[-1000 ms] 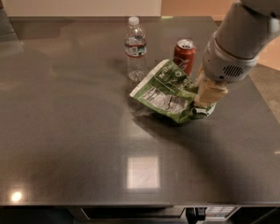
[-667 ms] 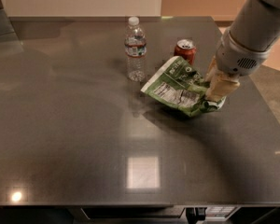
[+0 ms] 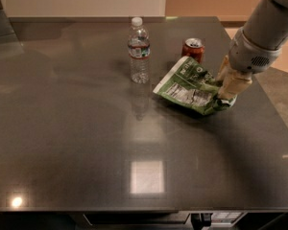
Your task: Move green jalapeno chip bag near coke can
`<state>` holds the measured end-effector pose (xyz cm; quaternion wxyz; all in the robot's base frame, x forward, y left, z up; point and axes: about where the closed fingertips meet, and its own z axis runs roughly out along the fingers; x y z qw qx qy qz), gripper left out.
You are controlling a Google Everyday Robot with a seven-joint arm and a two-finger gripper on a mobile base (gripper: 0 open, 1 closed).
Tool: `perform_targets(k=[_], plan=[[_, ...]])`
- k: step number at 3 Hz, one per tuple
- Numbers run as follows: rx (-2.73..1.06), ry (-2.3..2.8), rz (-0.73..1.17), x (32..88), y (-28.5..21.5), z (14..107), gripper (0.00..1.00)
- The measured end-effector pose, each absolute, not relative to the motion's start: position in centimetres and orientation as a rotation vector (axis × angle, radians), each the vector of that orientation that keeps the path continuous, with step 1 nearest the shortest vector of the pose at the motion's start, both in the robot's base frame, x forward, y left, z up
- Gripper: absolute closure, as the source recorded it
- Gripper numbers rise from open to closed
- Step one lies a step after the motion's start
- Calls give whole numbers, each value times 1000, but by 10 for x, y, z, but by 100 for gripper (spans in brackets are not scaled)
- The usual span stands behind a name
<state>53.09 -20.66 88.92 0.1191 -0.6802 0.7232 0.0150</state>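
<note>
**Bag at opening gripper, just in front of can**

Nearest: front of the dark glossy table (image 3: 62,176), with a square patch of light glare on it. Mid-table right: the green bag (image 3: 191,84), crinkled and tilted. Its white nutrition panel faces the camera, but the print is too small to read. There's white lettering on the green upper part, not legible either. The gripper (image 3: 224,99) is opening at the bag's right end, with beige fingers (image 3: 234,84) coming down from the grey arm (image 3: 259,42) at the right edge. The bag's left corner sits low over the table; can't tell if it touches.

Just behind the bag's top edge: the red can (image 3: 193,49), silver top, script not readable. Can't tell if bag and can touch. Left of the can and apart from it: an upright clear bottle (image 3: 139,49), white cap, label unreadable.
</note>
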Motion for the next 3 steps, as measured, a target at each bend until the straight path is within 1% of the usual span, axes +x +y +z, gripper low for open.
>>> perform_targets(k=[2,3], plan=[[-1985,2106,36,533,-205,889,13],[-1983,2103,32,534,-204,890,0]])
